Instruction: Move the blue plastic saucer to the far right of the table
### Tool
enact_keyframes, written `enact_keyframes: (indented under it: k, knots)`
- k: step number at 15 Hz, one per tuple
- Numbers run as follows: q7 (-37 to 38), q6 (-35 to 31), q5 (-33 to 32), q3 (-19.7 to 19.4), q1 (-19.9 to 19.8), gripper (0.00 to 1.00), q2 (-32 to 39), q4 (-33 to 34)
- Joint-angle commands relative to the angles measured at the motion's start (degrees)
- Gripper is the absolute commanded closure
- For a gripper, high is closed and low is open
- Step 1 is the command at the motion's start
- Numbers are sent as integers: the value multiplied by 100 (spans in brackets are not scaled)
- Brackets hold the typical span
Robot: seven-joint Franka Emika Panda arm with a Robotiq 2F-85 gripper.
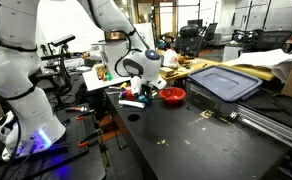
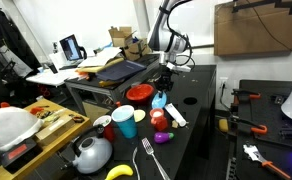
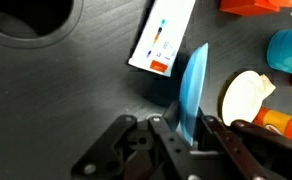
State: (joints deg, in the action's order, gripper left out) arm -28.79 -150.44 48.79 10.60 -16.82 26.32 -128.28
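Black table [image 3: 76,100] below — grips the blue plastic saucer [image 3: 194,85] in clenched gripper [image 3: 189,126] (dish on edge), near red bowl [image 1: 172,95].

Bare black table [image 1: 186,145] is lying open toward the rail [image 1: 271,123]; the red bowl [image 1: 172,95] and dark blue bin lid [image 1: 224,82] are crowding its back edge.

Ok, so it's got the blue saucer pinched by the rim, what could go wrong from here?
1. The gripper is shut only on the thin rim of the blue plastic saucer, which stands on edge in the wrist view. The saucer could pivot or slip out during the carry.
2. Clutter sits close by: the white tube just beyond the saucer, and the red bowl beside the gripper. A low sweep might knock either one.
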Motion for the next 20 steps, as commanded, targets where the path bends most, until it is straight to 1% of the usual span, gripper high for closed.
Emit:
enact_keyframes:
  k: [1, 5, 9, 15, 20]
  knots:
    - [303, -61, -51, -365, 311, 97, -661, -578]
    - [745, -136, -190, -707, 549, 97, -1081, -888]
    - [1238, -171, -350, -1004, 670, 97, -1450, -1068]
    - [1773, -79, -544, -1384, 618, 97, -1825, -1106]
    - [2429, -83, -1008, -1717, 603, 97, -2030, -1106]
